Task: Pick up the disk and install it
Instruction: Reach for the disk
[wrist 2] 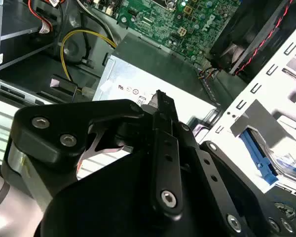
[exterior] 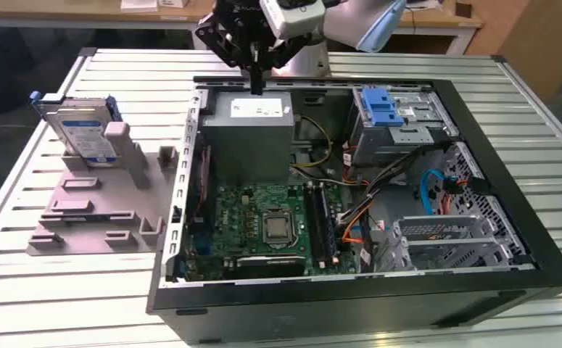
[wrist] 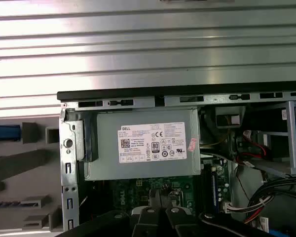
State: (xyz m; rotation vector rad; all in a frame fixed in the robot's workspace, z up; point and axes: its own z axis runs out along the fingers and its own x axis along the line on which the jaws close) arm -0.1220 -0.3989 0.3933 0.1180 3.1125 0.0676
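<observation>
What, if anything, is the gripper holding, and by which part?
Nothing. The black gripper hangs shut over the grey metal power-supply box; the blue-framed silver disk stands on the grey holder.

Slatted metal table (exterior: 68, 304): open black computer case (exterior: 358, 304) at centre; grey fixture (exterior: 97, 217) just beside, exterior view's left.

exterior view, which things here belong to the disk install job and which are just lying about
Job: disk, upright in the grey holder; gripper, above the power supply; open computer case.
Just there: motherboard; cables; slatted table.
</observation>
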